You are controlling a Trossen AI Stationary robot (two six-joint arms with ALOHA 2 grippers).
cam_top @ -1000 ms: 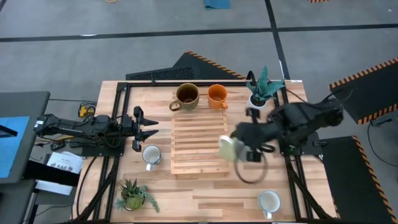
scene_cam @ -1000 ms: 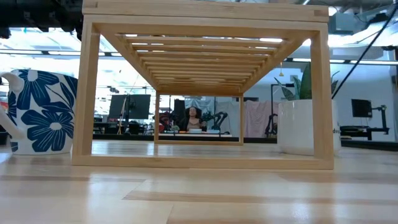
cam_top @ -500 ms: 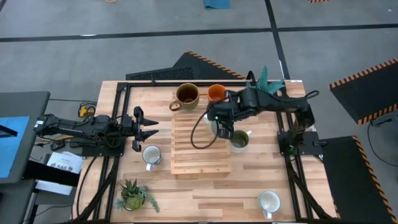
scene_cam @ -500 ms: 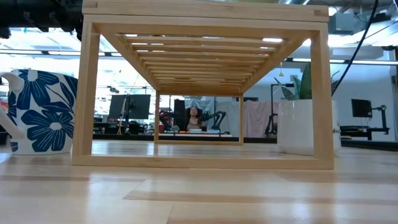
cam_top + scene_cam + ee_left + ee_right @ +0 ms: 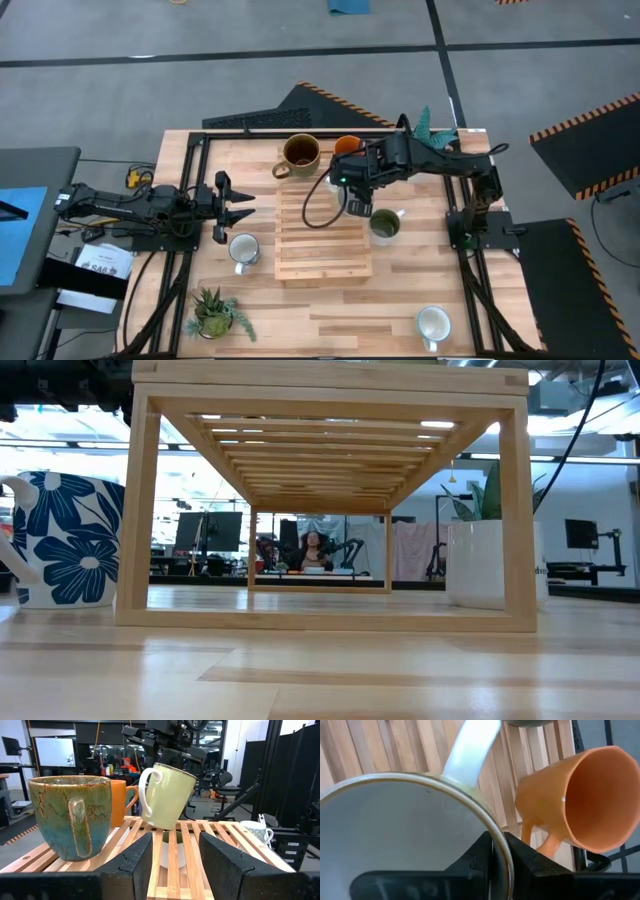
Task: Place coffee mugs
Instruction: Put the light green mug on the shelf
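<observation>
My right gripper (image 5: 355, 193) is shut on a pale green mug with a white handle (image 5: 167, 795), over the right side of the slatted wooden rack (image 5: 320, 235). A brown mug (image 5: 300, 153) and an orange mug (image 5: 347, 147) stand on the rack's far end. A green-lined mug (image 5: 385, 225) stands on the table right of the rack. A blue-flowered white mug (image 5: 243, 250) stands left of the rack, and a white mug (image 5: 433, 322) near the front right corner. My left gripper (image 5: 238, 205) is open and empty at the rack's left side. My right gripper holds the pale green mug by its rim (image 5: 496, 840), one finger inside the mug and one outside. The fingers come from above, pointing down. The mug is tilted, its handle (image 5: 146, 790) toward the table's far left corner, its base low over the slats; whether it touches them I cannot tell.
A potted plant (image 5: 425, 140) stands at the table's far right, beside my right arm. Another plant (image 5: 215, 315) stands near the front left. In the low view the rack (image 5: 330, 500) fills the middle, with the flowered mug (image 5: 60, 540) and a white pot (image 5: 490, 550) beside it.
My right gripper has carried the pale green mug from over the rack's right edge toward the far edge and a little left, over the rack beside the orange mug. The green-lined mug now shows uncovered on the table.
</observation>
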